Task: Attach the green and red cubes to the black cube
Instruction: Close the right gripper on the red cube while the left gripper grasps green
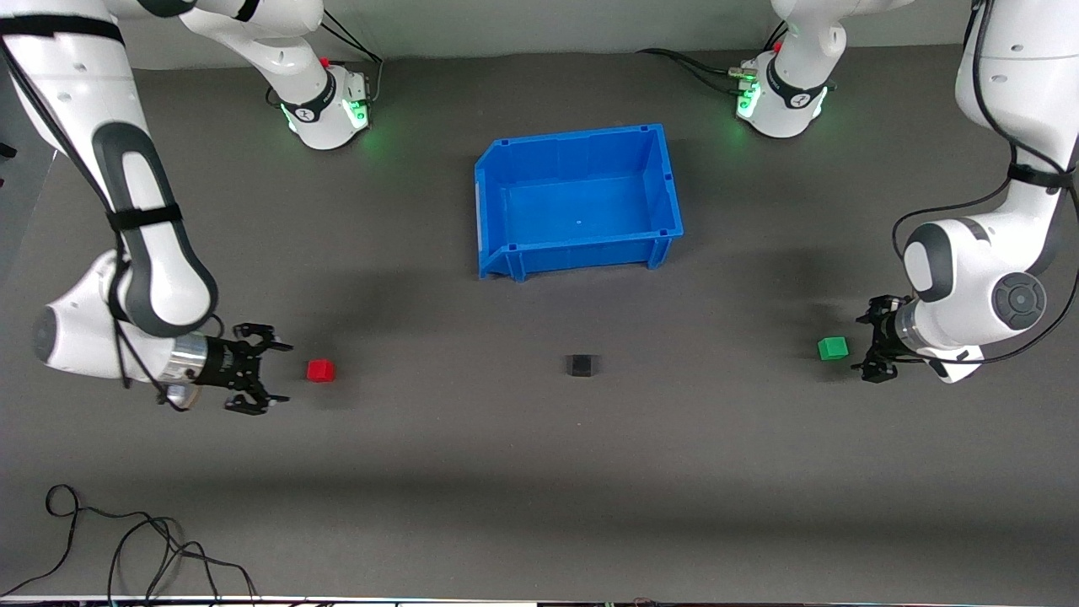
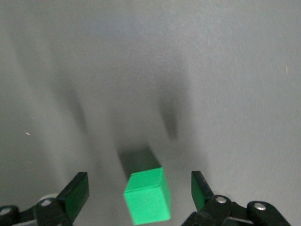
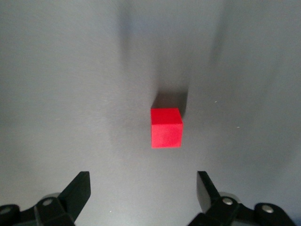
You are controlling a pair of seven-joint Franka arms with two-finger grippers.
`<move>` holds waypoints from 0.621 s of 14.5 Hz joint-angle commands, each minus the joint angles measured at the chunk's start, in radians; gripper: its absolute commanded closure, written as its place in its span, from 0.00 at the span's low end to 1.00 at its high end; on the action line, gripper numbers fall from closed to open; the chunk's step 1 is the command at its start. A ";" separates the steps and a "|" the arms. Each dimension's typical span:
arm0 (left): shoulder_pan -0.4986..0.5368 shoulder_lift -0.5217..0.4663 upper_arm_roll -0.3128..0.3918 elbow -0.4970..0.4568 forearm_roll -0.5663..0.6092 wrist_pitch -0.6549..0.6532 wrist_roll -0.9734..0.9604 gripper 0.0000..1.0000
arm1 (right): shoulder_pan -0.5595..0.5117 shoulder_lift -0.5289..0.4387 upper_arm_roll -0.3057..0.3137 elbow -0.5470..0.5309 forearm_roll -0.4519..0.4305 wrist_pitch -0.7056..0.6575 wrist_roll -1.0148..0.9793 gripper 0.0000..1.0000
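Observation:
The black cube [image 1: 581, 365] sits on the dark table, nearer to the front camera than the blue bin. The red cube [image 1: 320, 370] lies toward the right arm's end, level with it. My right gripper [image 1: 281, 373] is open and well above the table, just short of the red cube. In the right wrist view the red cube [image 3: 166, 128] lies ahead of the open gripper [image 3: 143, 181], apart from it. The green cube [image 1: 832, 348] lies toward the left arm's end. My left gripper [image 1: 861, 345] is open beside it. In the left wrist view the green cube [image 2: 147, 197] sits between the open fingertips [image 2: 139, 183], touching neither.
An empty blue bin [image 1: 573, 139] stands mid-table, nearer the robots' bases than the cubes. Loose black cables [image 1: 126, 548] lie at the table's front edge toward the right arm's end. Both arm bases [image 1: 324, 110] [image 1: 780, 101] stand along the table's edge farthest from the front camera.

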 commanded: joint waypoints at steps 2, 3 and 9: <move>0.008 0.017 -0.004 0.058 -0.006 0.008 -0.105 0.07 | 0.004 0.073 -0.007 0.006 0.065 0.068 -0.059 0.00; 0.005 0.018 -0.002 0.058 -0.008 0.008 -0.111 0.08 | 0.004 0.083 -0.005 0.006 0.065 0.080 -0.061 0.00; -0.018 0.061 -0.004 0.041 0.003 0.016 -0.130 0.12 | 0.005 0.106 -0.004 0.006 0.067 0.089 -0.062 0.40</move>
